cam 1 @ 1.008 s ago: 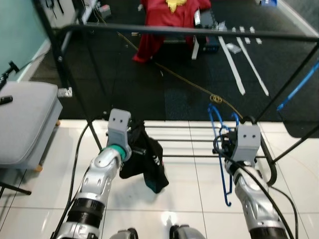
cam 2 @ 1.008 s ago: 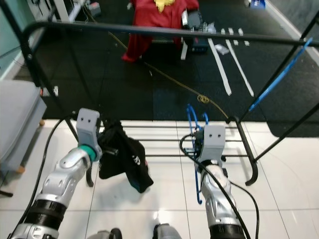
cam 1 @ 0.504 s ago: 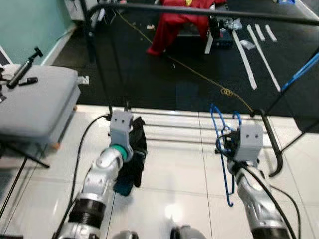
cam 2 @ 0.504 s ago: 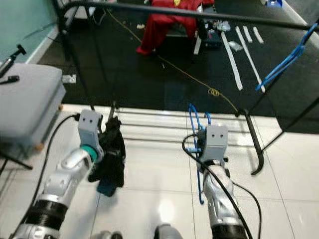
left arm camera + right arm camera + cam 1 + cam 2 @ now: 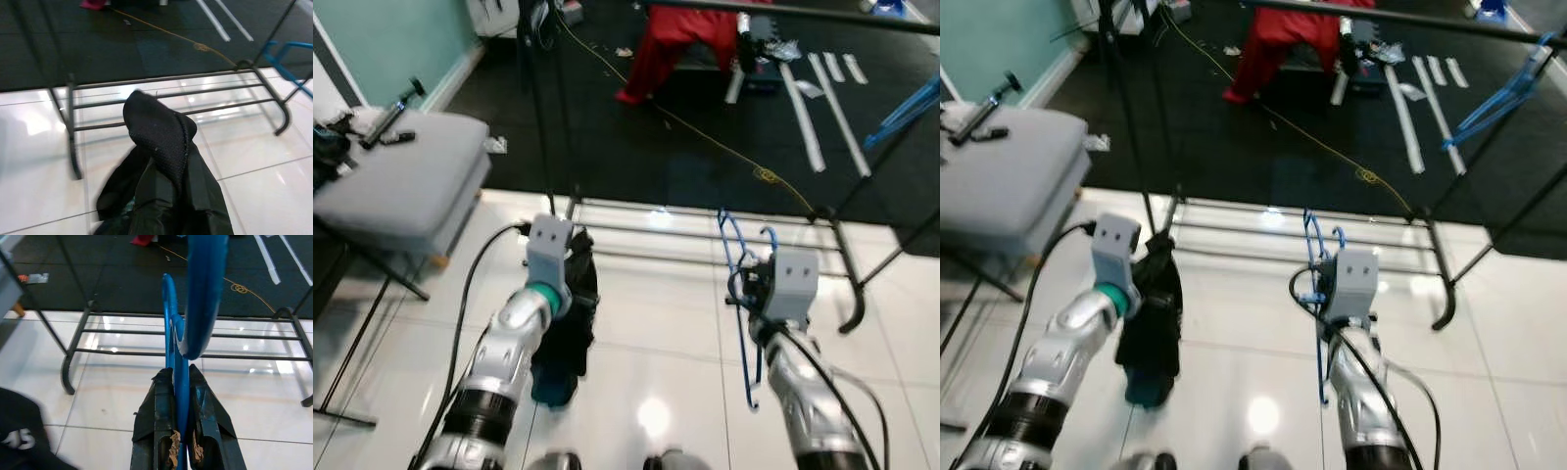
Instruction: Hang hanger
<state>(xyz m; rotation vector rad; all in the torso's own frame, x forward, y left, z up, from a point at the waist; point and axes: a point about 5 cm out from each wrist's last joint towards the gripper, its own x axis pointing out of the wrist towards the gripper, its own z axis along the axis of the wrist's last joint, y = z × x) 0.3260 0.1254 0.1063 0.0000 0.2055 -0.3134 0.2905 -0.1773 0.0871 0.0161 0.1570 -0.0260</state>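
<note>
My right gripper (image 5: 178, 378) is shut on a blue plastic hanger (image 5: 171, 318), held upright with its hook (image 5: 736, 231) pointing up in front of the rack. My left gripper (image 5: 570, 277) is shut on a black garment (image 5: 161, 132), which droops over the fingers and hangs toward the white tiles (image 5: 563, 338). Ahead stands the black clothes rack, its top bar (image 5: 783, 10) high in the picture and its low shelf rails (image 5: 685, 235) just beyond both grippers. A second blue hanger (image 5: 1498, 93) hangs on the rack at the right.
A grey padded stool (image 5: 401, 181) with small tools on it stands at the left, close to my left arm. Behind the rack lies a black mat with a red garment (image 5: 680, 39), a yellow cord (image 5: 734, 157) and white strips (image 5: 813, 108).
The whole view has shifted, so the camera has moved; the rack's top bar now sits higher and the stool shows more. Both grippers keep their hold; the black garment hangs straighter down.
</note>
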